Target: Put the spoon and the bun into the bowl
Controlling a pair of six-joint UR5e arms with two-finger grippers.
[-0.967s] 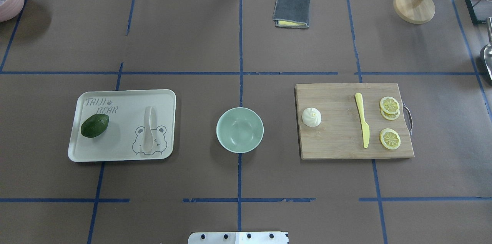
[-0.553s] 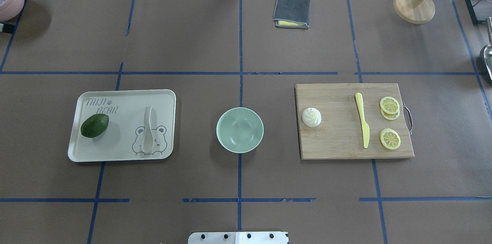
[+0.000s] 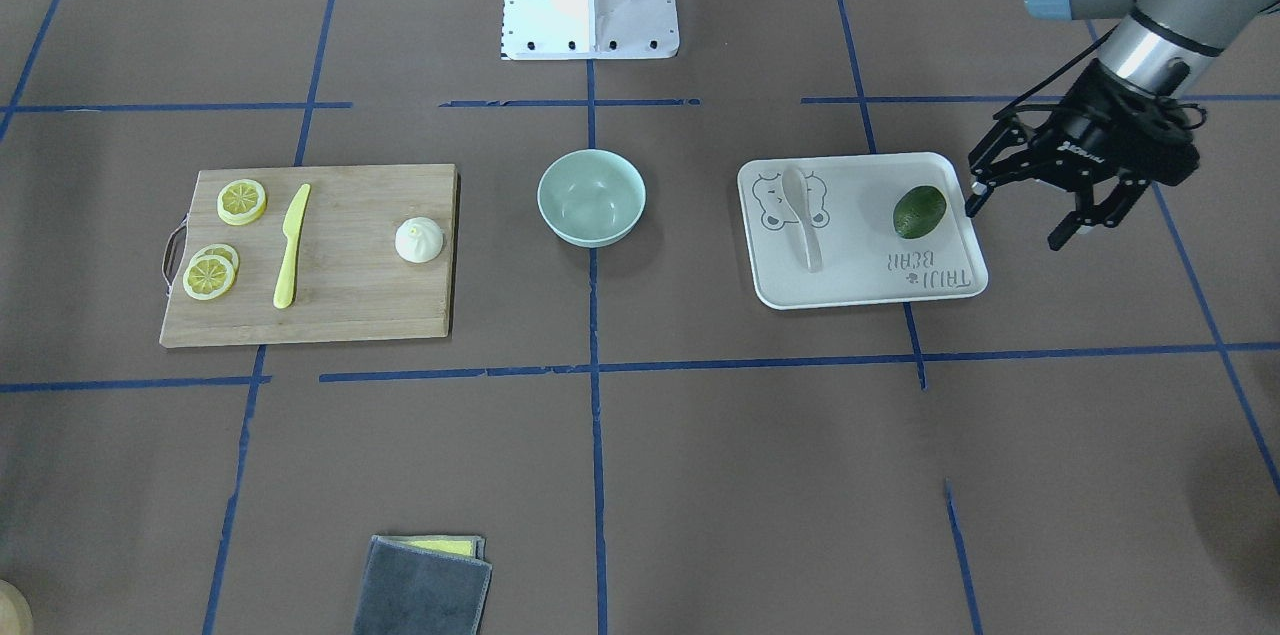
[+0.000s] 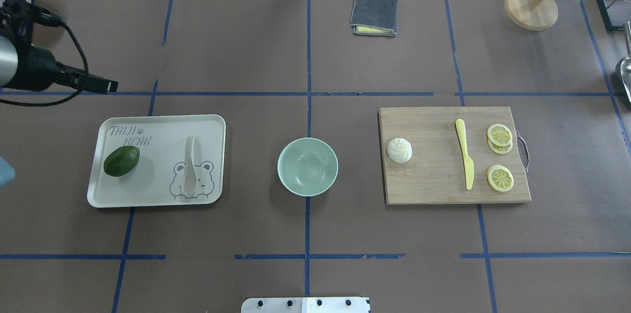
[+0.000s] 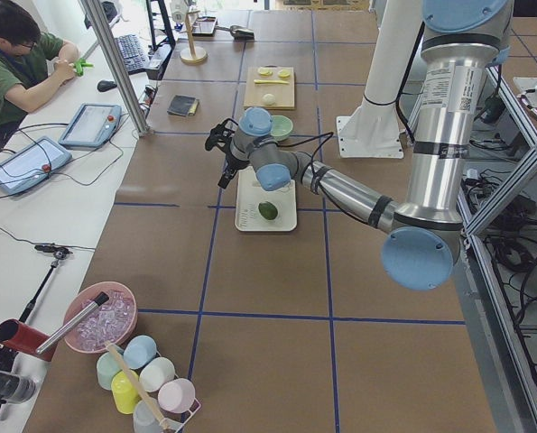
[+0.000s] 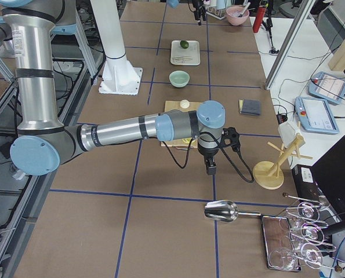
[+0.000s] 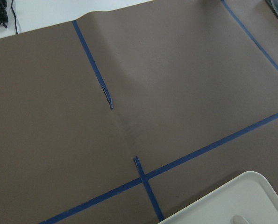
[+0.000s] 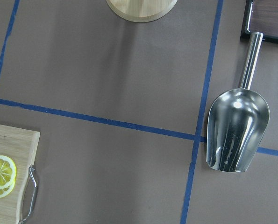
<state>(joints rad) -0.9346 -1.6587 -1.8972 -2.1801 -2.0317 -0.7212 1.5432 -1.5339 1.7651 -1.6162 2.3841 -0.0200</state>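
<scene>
Spoon [image 3: 805, 225] on tray [image 3: 860, 267], avocado [image 3: 919, 211] between it and left pincer [image 3: 1014, 226] — spread, empty; right pincer [image 6: 210, 169]: also spread, empty.

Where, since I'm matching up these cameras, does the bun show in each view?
Front-facing: bun on cutting board's right end, left of bowl.
Overhead: bun on board's left end, right of bowl.
Exterior left: bun far, top centre, just beyond bowl.
Exterior right: bun centre, just nearer than bowl.
Left wrist: not in it.
Right wrist: not in it.
Shared landmark: the bowl beside it.
</scene>
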